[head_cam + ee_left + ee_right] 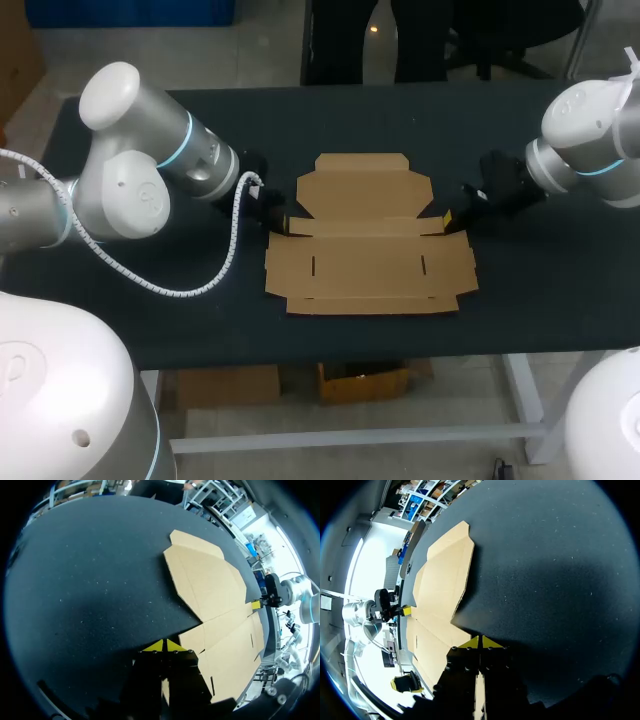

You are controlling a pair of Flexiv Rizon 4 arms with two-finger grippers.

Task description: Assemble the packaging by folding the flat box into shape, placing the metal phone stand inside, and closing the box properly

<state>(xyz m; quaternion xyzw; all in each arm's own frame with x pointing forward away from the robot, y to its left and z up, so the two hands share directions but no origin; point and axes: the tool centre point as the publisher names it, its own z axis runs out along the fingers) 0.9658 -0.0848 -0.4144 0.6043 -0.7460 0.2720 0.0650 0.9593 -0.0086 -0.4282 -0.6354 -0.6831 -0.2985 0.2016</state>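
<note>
The dark tabletop [150,300] carries the flat box [368,240], which lies unfolded in the middle with its flaps spread. A white coiled cable [230,240] hangs from the left arm beside it. The left hand [275,222] sits at the box's left edge and the right hand [447,218] at its right edge. Each has its yellow tips pressed together, with the cardboard just beside them.
</note>
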